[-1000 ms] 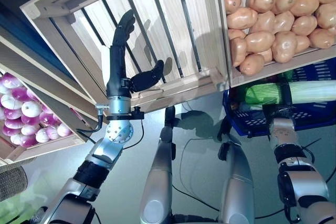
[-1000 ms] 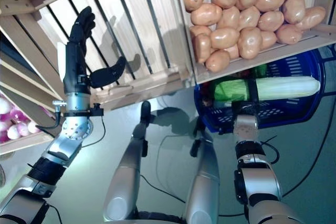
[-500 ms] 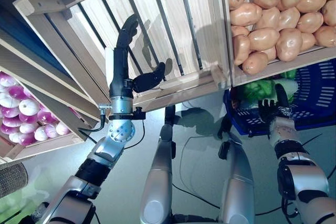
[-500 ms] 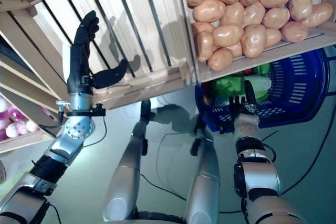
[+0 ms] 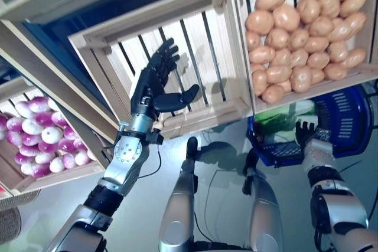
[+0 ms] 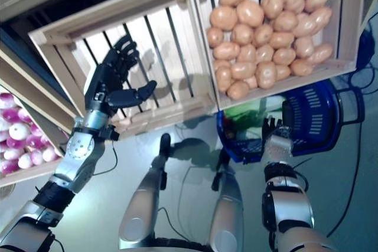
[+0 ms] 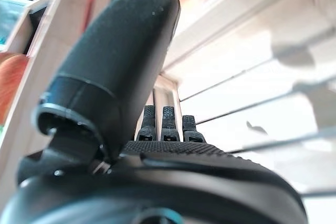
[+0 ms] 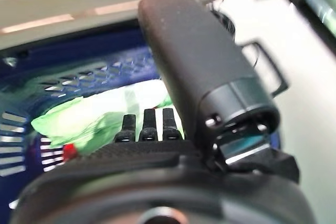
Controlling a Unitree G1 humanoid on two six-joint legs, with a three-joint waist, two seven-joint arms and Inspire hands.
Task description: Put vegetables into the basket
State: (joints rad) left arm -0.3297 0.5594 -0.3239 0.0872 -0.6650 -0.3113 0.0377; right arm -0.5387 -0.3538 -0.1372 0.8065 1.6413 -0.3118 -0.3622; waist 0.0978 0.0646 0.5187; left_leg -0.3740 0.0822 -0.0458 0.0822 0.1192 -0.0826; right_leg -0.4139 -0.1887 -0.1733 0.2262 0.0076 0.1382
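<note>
One blue basket [image 5: 348,123] lower right holding green leafy vegetables [image 8: 100,114], left robot hand [image 5: 155,86] spread over one empty crate [image 5: 201,51] at centre, right robot hand [image 5: 307,137] open, empty, above the basket

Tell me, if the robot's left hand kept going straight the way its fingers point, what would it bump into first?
Probably the slatted bottom of the empty wooden crate. The open left hand points into it with nothing in between, though how near it is stays unclear.
</note>
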